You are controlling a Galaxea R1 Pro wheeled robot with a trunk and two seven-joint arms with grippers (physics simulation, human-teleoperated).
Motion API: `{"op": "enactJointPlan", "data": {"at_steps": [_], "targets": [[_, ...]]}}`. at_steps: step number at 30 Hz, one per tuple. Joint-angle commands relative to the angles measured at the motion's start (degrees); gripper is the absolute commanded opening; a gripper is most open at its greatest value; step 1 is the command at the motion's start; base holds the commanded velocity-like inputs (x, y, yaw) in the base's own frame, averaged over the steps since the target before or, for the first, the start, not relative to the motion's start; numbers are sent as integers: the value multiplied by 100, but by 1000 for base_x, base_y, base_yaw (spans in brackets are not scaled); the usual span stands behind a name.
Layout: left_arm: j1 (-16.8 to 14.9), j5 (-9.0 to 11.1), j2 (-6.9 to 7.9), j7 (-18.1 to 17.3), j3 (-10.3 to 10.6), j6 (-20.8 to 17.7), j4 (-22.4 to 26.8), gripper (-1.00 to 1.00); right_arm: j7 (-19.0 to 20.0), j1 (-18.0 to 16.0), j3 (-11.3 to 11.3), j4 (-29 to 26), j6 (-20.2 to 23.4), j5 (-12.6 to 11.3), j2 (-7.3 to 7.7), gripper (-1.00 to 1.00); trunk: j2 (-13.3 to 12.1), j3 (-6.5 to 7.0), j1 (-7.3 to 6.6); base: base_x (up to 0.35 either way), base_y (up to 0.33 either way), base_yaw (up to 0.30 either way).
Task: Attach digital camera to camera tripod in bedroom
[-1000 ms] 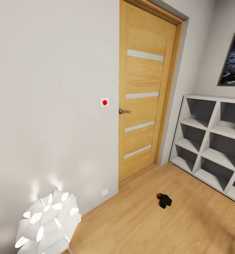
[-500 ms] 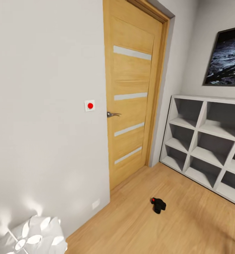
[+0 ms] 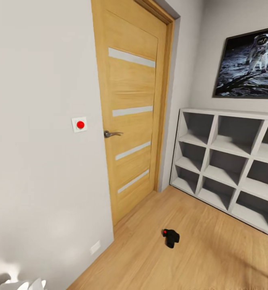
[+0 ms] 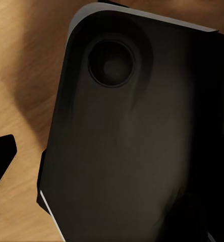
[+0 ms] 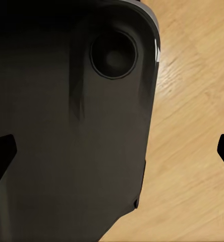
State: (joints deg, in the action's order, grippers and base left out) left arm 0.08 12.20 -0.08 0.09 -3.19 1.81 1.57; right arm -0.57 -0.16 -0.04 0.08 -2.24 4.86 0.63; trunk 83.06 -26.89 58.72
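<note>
The digital camera, small and black with a red dot on top, lies on the light wood floor of the bedroom in the head view, in front of the wooden door. The camera tripod is out of view. In the right wrist view my right gripper is open, its two black fingertips far apart at the frame edges, over a dark robot panel and floor. In the left wrist view my left gripper shows one fingertip spread far to the side, the other lost against the dark panel. Neither holds anything.
A white cube shelf stands along the right wall under an astronaut poster. A white switch with a red dot sits on the grey wall beside the door. A white lamp peeks in at the bottom left.
The whole picture has shifted left, so the view has turned right: the poster and shelf show more, the lamp has nearly left the frame. The digital camera lies where it was on the floor.
</note>
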Motion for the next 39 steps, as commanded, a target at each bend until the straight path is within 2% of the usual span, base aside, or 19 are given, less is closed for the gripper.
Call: {"op": "enactJointPlan", "data": {"at_steps": [1, 8, 39], "targets": [[1, 11, -1, 1, -28, 12, 3, 100, -6, -2, -5, 1, -13, 51, 0, 100, 2, -4, 0, 31, 1, -241], [1, 7, -1, 0, -24, 12, 2, 100, -5, -2, 23, 3, -13, 58, 6, 100, 2, -4, 0, 11, 0, -104], [1, 2, -1, 0, -24, 12, 6, 100, -8, -2, 23, 3, -22, 59, 19, 100, 2, -4, 0, 0, 0, -9]]}}
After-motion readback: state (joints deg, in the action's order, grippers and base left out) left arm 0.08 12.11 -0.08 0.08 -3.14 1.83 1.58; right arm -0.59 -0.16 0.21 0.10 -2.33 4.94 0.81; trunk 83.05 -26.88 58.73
